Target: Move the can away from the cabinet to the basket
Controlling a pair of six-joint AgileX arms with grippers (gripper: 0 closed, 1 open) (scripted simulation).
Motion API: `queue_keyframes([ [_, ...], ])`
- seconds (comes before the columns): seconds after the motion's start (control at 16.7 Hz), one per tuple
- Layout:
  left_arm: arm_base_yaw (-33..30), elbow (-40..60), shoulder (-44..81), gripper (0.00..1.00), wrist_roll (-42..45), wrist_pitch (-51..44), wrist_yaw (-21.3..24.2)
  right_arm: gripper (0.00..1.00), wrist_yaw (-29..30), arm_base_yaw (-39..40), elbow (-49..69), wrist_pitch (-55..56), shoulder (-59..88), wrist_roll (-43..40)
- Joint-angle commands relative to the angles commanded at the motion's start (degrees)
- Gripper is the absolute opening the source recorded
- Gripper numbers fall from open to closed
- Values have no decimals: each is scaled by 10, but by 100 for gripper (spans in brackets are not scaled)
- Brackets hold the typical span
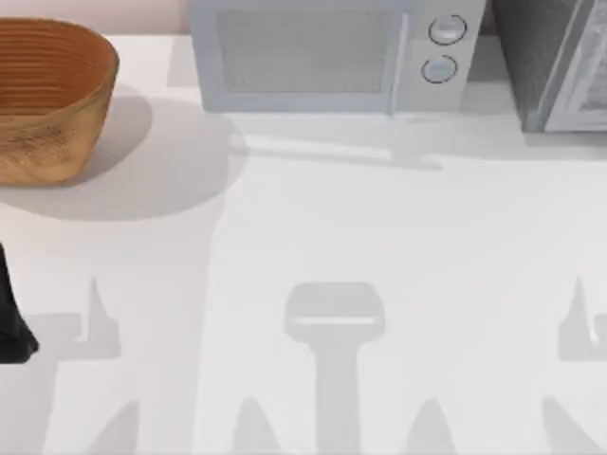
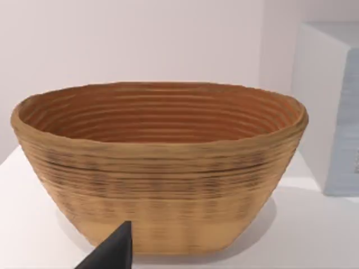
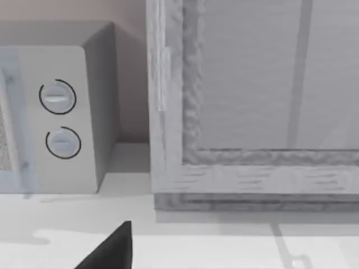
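Basket at table's far left; cabinet far right, microwave between. Left arm at left edge. Finger states: cannot tell.

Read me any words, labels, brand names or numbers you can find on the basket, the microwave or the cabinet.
None can be read.
Basket: plain woven wicker, no label.
Microwave: two round knobs, each with a bare bar handle, no numbers or marks around them.
Cabinet: speckled frame and pale door panel, no writing.
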Motion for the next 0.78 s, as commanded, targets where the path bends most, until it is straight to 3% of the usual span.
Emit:
queue_keyframes([
  [0.36,0,0,0,100,0,0,0,100,8,9,61,-14,54,2],
  [0.78,0,0,0,100,0,0,0,100,47,41,375,-94,303,4],
])
